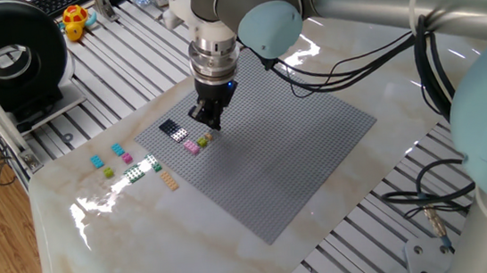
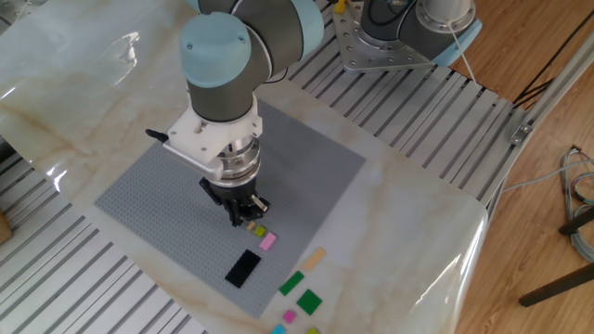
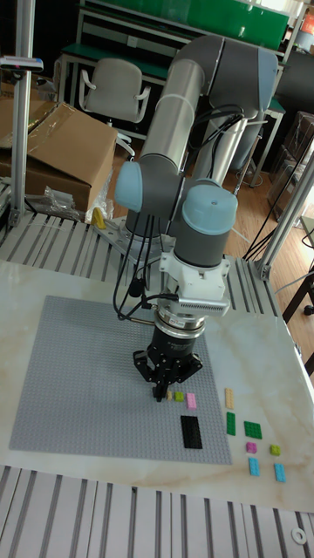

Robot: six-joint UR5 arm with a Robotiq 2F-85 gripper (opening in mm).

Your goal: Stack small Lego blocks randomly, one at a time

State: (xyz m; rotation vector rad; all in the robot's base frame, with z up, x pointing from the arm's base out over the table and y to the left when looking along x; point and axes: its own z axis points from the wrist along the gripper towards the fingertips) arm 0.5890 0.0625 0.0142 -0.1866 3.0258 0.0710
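My gripper (image 1: 209, 122) (image 2: 245, 219) (image 3: 163, 392) points straight down over the inner part of the grey baseplate (image 1: 290, 150). Its fingertips hang just above the studs, close together, and whether anything sits between them is hidden. Right beside the tips lie an olive block (image 2: 259, 231) (image 3: 179, 397) and a pink block (image 1: 191, 145) (image 2: 268, 241), with a longer black block (image 1: 170, 127) (image 3: 190, 431) a little further off. Off the plate on the marble rest a tan block (image 2: 315, 258), green blocks (image 3: 231, 423), cyan blocks (image 1: 97, 161) and a lime block (image 1: 108, 172).
The marble tabletop (image 1: 129, 246) ends in slatted aluminium rails on each side. A black round device (image 1: 12, 60) stands at the far left, with a keyboard and a yellow toy (image 1: 76, 21) behind it. Cables (image 1: 344, 60) trail from the arm across the plate's far side.
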